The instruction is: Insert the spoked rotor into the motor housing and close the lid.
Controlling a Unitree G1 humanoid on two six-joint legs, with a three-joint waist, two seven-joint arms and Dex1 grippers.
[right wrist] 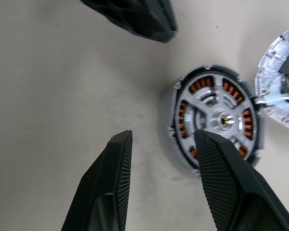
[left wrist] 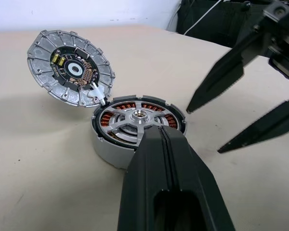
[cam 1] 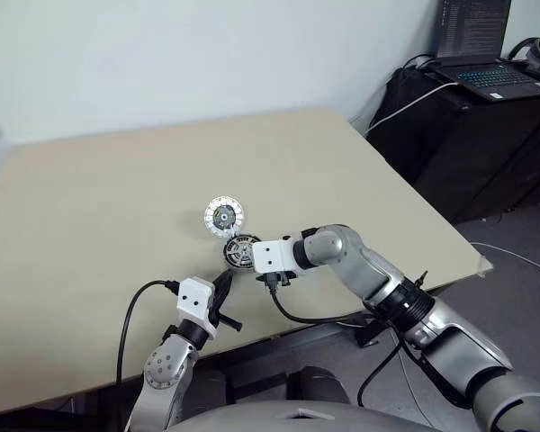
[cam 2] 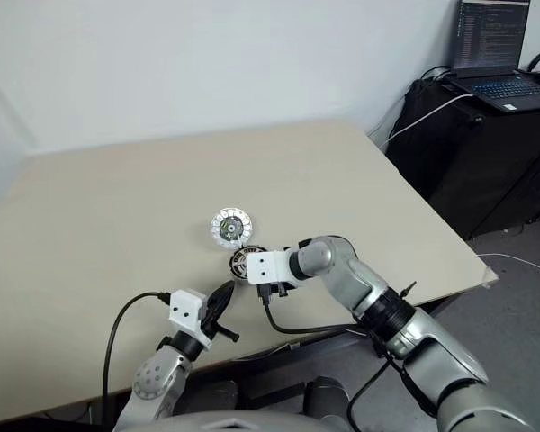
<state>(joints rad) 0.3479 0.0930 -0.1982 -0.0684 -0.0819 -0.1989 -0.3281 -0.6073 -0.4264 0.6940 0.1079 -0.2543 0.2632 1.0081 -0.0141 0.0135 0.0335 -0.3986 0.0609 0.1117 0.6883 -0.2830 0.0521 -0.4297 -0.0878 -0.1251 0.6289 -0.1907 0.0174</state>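
Copper windings ring the motor housing [left wrist: 135, 127] under its spoked rotor [left wrist: 138, 117]; left gripper [left wrist: 166, 139] closed, right gripper [right wrist: 161, 144] parted.

On the pale beige surface [cam 1: 99, 207], the motor housing [left wrist: 103, 147] is silver-grey with orange-copper windings showing between the silver spokes of the spoked rotor [left wrist: 137, 118], and the lid [left wrist: 70, 67] has a shiny scalloped silver rim around a dark centre flecked with yellow and copper.

No readable text anywhere I look. Laptop screen [cam 2: 493, 34] shows lines of writing, too small to make out. No labels on the parts.
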